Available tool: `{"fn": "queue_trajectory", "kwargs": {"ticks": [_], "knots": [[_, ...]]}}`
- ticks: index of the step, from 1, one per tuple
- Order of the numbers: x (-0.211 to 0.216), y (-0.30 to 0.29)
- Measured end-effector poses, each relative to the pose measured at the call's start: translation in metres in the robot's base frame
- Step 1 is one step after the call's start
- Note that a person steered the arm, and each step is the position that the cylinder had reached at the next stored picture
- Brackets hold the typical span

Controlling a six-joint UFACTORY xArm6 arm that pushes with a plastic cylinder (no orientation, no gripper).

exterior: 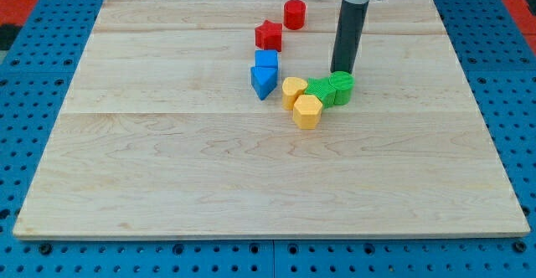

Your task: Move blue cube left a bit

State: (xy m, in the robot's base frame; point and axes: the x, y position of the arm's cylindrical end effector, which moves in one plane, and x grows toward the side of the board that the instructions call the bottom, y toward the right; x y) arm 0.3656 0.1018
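The blue cube (266, 59) sits a little above the board's middle, touching a blue triangular block (263, 81) just below it. My tip (341, 71) stands to the view's right of the blue cube, right behind a green cylinder (341, 86). The rod rises to the view's top edge.
A red star block (269, 35) lies just above the blue cube, a red cylinder (294, 14) further up. A green block (321, 90) touches the green cylinder. A yellow heart-like block (293, 90) and a yellow hexagonal block (307, 110) sit below right of the blue blocks. The wooden board (167, 161) lies on a blue pegboard.
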Motion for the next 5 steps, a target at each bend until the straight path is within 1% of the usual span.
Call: {"fn": "queue_trajectory", "kwargs": {"ticks": [1, 3, 5], "knots": [[0.000, -0.006], [-0.006, -0.056], [-0.008, -0.093]]}}
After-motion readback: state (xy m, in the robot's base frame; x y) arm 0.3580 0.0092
